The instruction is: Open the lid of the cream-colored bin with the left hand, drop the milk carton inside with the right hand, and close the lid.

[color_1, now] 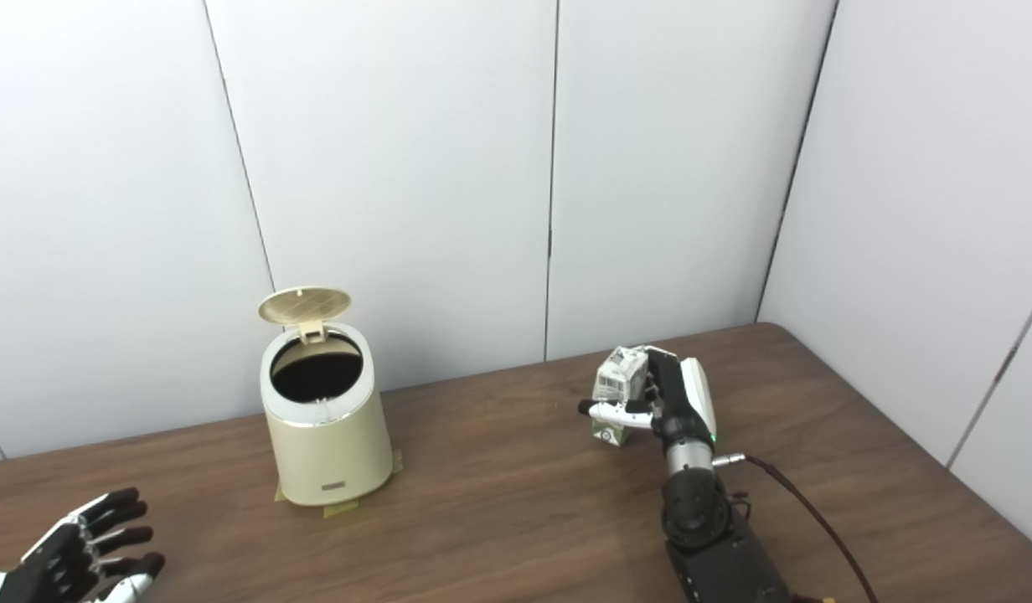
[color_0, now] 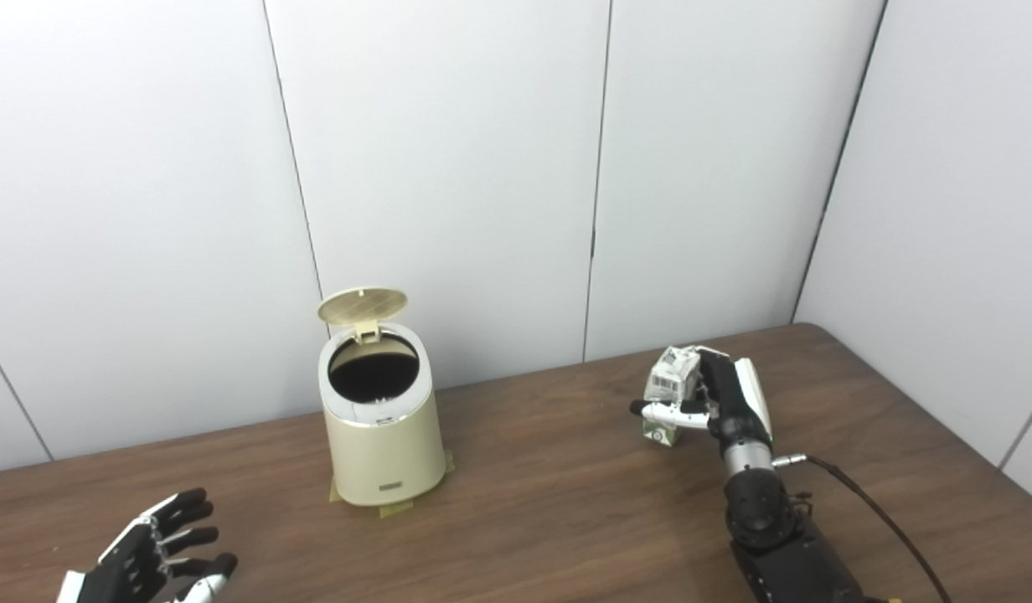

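Observation:
The cream-colored bin (color_0: 386, 440) stands on the brown table (color_0: 549, 494), left of centre, with its round lid (color_0: 363, 306) swung up and back, leaving the dark mouth exposed. A small white and green milk carton (color_0: 670, 394) is held just over the table at the right. My right hand (color_0: 717, 398) is wrapped around it, thumb across its front and fingers behind. My left hand (color_0: 160, 557) is low at the bottom left, well clear of the bin, fingers spread and holding nothing.
White wall panels run close behind the bin and along the table's right side. Tape tabs (color_0: 396, 507) hold the bin's base to the table. A black cable (color_0: 876, 511) trails from my right wrist toward the bottom right.

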Robot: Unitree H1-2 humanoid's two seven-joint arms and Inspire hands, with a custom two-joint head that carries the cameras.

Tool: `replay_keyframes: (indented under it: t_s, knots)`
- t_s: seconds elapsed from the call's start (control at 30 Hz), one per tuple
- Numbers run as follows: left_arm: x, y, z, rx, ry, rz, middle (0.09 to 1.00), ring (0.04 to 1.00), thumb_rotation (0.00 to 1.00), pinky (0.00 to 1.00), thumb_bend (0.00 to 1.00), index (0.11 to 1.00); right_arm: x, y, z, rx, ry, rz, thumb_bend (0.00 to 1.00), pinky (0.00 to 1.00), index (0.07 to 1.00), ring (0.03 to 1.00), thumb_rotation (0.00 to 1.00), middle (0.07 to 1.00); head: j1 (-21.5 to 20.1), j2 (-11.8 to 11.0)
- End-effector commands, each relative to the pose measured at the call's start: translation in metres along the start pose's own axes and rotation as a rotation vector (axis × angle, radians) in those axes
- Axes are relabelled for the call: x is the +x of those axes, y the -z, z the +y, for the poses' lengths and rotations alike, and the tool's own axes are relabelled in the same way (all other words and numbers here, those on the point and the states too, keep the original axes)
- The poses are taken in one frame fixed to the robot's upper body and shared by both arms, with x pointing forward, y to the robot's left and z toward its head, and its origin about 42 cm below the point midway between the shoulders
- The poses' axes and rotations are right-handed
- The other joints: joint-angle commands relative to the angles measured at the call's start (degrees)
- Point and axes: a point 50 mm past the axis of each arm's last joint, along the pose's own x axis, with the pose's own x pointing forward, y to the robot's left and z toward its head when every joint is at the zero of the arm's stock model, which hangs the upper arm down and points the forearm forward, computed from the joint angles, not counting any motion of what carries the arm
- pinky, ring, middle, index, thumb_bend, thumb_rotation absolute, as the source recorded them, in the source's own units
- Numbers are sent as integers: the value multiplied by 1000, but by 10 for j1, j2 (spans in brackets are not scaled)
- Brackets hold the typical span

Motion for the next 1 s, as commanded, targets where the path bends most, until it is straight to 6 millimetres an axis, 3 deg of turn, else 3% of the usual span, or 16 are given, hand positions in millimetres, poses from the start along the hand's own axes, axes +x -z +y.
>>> replay_keyframes:
  t_s: [0.0, 0.3, 0.67, 0.97]
  knots:
    - [12, -15, 1, 14, -4, -89, 770, 709, 34, 594, 560, 773, 19, -51, 0, 60, 8, -204, 523, 377, 522, 417, 0, 459, 4, -1]
    - [10, -14, -7, 29, -1, -92, 763, 697, 70, 558, 564, 768, 13, -137, 30, 95, -141, -331, 526, 353, 512, 396, 0, 462, 55, -7]
    - [7, -7, -27, 16, -1, -71, 766, 719, 202, 660, 662, 764, 8, -203, 58, 163, -216, -445, 511, 332, 553, 386, 0, 492, 132, -14]
    - [7, -6, -45, -36, -11, -67, 766, 720, 201, 638, 677, 770, 6, -247, 85, 214, -257, -509, 511, 337, 550, 395, 0, 491, 168, -20]
